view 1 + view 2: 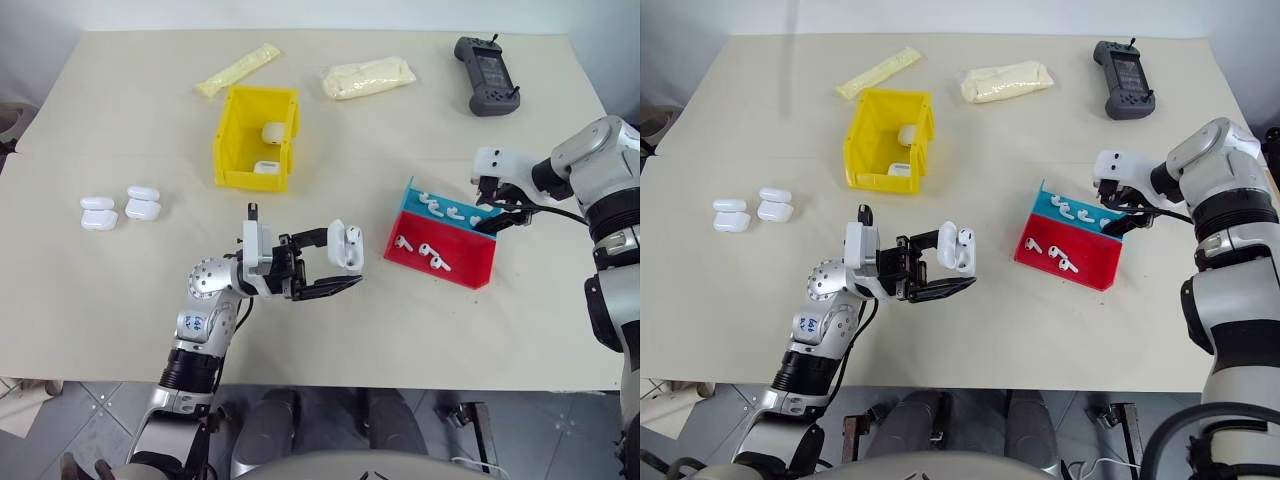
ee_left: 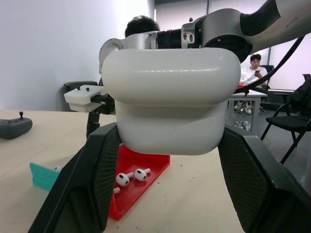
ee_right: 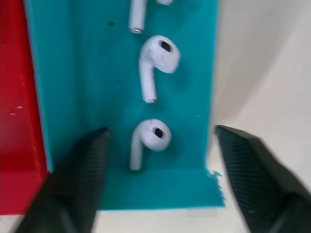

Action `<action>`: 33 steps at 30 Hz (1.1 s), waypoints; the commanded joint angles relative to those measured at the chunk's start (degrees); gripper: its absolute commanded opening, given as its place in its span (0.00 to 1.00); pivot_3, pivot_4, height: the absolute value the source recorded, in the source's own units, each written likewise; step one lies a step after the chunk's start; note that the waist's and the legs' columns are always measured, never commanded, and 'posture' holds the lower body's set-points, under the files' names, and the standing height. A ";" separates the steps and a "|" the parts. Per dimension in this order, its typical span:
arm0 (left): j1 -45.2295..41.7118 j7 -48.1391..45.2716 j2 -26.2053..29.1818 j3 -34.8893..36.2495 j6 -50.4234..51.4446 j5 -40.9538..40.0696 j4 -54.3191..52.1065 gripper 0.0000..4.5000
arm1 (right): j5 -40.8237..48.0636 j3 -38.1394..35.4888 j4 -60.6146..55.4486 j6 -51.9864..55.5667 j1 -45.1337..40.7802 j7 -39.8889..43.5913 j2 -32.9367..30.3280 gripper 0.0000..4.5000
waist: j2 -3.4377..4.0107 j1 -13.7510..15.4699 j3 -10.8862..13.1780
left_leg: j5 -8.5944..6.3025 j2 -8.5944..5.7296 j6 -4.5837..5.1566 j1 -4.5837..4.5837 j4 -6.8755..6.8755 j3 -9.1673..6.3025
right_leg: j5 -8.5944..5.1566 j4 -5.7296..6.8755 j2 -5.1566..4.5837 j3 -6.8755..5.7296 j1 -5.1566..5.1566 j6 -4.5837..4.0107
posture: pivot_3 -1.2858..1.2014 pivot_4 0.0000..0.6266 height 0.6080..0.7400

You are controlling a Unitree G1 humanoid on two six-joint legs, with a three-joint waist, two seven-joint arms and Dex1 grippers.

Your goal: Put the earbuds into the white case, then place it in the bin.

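My left gripper [image 1: 335, 262] is shut on a white case [image 1: 345, 245], held above the table with its lid open; its rounded body sits between the black fingers [image 2: 170, 102]. My right gripper [image 1: 495, 215] points down over the teal end of a red-and-teal tray [image 1: 470, 270]. It is open, with a finger [image 3: 77, 179] on either side of one earbud [image 3: 148, 141] lying on the teal floor, touching neither. More earbuds [image 1: 435, 260] lie in the red part. The yellow bin [image 1: 228, 135] stands behind, with two white cases [image 1: 272, 132] inside.
Two spare white cases [image 1: 98, 213] lie at the table's left. A dark handheld controller [image 1: 487, 75] and two pale bags [image 1: 368, 77] sit along the far edge. In the left wrist view a seated person [image 2: 253, 68] is in the background.
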 commanded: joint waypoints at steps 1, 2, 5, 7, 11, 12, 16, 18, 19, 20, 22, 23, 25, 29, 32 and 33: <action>-0.17 0.41 -0.12 0.09 -1.03 -0.18 -2.43 0.61 | -1.49 -0.43 1.17 -1.66 -1.13 -0.22 -0.24 0.49 | 0.00 0.01 0.00 | 0.00 0.00 0.00 0.00 0.00 -0.01 | 0.00 -0.01 0.00 0.00 0.00 0.00 | 0.52 0.24 1.00; -0.24 0.44 -0.12 0.11 -1.05 -0.20 -2.40 0.61 | -1.70 -0.53 1.35 -1.85 -1.13 -0.34 -0.18 0.41 | 0.00 0.00 0.00 | 0.00 0.00 0.00 0.00 0.00 -0.01 | 0.00 0.00 0.00 0.00 0.00 0.00 | 0.52 0.24 1.00; -0.30 0.54 -0.11 0.11 -1.11 -0.26 -2.37 0.61 | -2.20 -0.89 1.67 -2.07 -1.13 -0.90 -0.07 0.34 | 0.00 0.02 0.00 | 0.00 0.00 0.00 0.00 0.00 -0.01 | 0.00 0.00 0.00 0.00 0.01 0.00 | 0.52 0.24 1.00; -0.30 0.50 -0.08 0.06 -1.10 -0.30 -2.36 0.61 | -2.54 -0.90 1.52 -2.42 -0.97 -0.53 -0.27 0.34 | 0.01 0.02 0.00 | 0.00 0.00 0.00 0.00 0.01 -0.01 | 0.00 0.01 0.00 0.00 0.01 0.00 | 0.52 0.24 1.00; -0.45 0.25 -0.07 0.06 -1.18 -0.35 -2.11 0.61 | -3.20 -0.71 1.30 -2.94 -0.75 -0.06 -0.54 0.34 | 0.01 0.04 0.00 | 0.00 0.00 0.00 0.00 0.01 -0.01 | 0.00 0.01 0.00 -0.01 0.01 0.00 | 0.52 0.24 1.00; -0.50 0.23 -0.09 0.06 -1.20 -0.36 -2.04 0.61 | -3.22 -0.83 1.34 -2.87 -0.74 -0.02 -0.50 0.34 | 0.01 0.05 0.00 | 0.00 0.00 0.00 0.00 0.01 -0.01 | 0.00 0.01 0.00 -0.01 0.01 0.00 | 0.52 0.24 1.00; -0.70 0.07 -0.18 0.03 -1.22 -0.44 -1.85 0.61 | -2.79 -1.38 0.82 -2.66 -0.09 0.81 -0.47 0.14 | 0.01 0.04 0.00 | 0.00 -0.01 0.00 0.00 0.02 -0.02 | 0.00 0.01 0.00 -0.01 0.02 0.00 | 0.52 0.24 1.00; -0.71 -0.01 -0.13 0.02 -1.16 -0.46 -1.83 0.61 | -2.74 -1.19 0.00 -2.86 0.46 2.41 -0.85 0.13 | 0.01 0.03 0.00 | 0.00 -0.01 0.00 0.00 0.02 -0.02 | 0.00 0.01 0.00 -0.02 0.01 0.00 | 0.52 0.24 1.00; -0.71 0.04 -0.17 0.01 -1.12 -0.46 -1.82 0.61 | -2.36 -1.73 -0.30 -2.57 0.63 1.75 -0.81 0.13 | 0.01 0.02 0.00 | 0.00 0.00 0.00 0.00 0.02 -0.02 | 0.00 0.01 0.00 -0.02 0.01 0.00 | 0.52 0.24 1.00; -0.73 0.05 -0.20 0.00 -1.02 -0.51 -1.78 0.61 | -1.96 -2.33 -0.62 -2.34 0.72 1.06 -0.78 0.13 | 0.01 0.01 0.00 | 0.00 0.00 0.00 0.00 0.02 -0.02 | 0.00 0.01 0.00 -0.02 0.01 0.00 | 0.52 0.24 1.00; -0.78 0.04 -0.26 -0.03 -0.85 -0.59 -1.70 0.61 | -1.65 -3.35 -1.54 -2.64 0.84 -0.62 -1.06 0.13 | 0.01 -0.01 0.00 | 0.00 0.00 0.00 0.00 0.02 -0.02 | 0.00 0.01 0.00 -0.01 0.01 0.00 | 0.52 0.24 1.00; -0.81 0.03 -0.25 -0.03 -0.76 -0.64 -1.69 0.61 | -1.74 -3.66 -2.01 -2.86 0.93 -1.04 -1.26 0.13 | 0.01 -0.02 0.00 | 0.00 0.00 0.00 0.00 0.02 -0.01 | 0.00 0.01 0.00 -0.02 0.01 0.00 | 0.52 0.24 1.00; -1.36 -0.07 -0.58 -0.29 -0.37 -0.79 -1.23 0.61 | 0.10 -6.29 -5.75 -2.40 0.97 -0.05 -3.18 0.13 | 0.01 0.02 0.00 | 0.00 0.00 0.00 0.00 0.01 -0.01 | 0.00 0.02 0.01 -0.01 0.01 0.00 | 0.52 0.24 1.00; -2.42 -0.34 -1.10 -0.57 0.07 -0.84 -0.37 0.61 | 5.33 -11.81 -15.79 4.55 3.02 4.14 -6.96 0.13 | 0.02 0.18 0.01 | 0.00 -0.01 0.00 -0.01 0.01 0.01 | 0.00 0.02 0.00 -0.01 -0.02 0.00 | 0.52 0.24 1.00; -3.34 -0.67 -1.50 -0.57 0.47 -0.89 0.44 0.61 | 11.26 -16.67 -28.88 14.26 8.67 8.01 -10.15 0.13 | 0.02 0.43 0.01 | 0.00 0.00 0.00 -0.02 0.00 -0.01 | 0.00 0.02 0.01 -0.03 0.00 0.00 | 0.52 0.24 1.00; -3.79 -0.88 -1.65 -0.58 0.57 -0.88 0.92 0.61 | 14.66 -18.91 -35.45 20.47 12.13 9.01 -10.91 0.13 | 0.02 0.48 0.01 | 0.00 0.01 0.00 -0.03 -0.02 -0.04 | 0.00 0.02 0.01 -0.05 0.02 0.00 | 0.52 0.24 1.00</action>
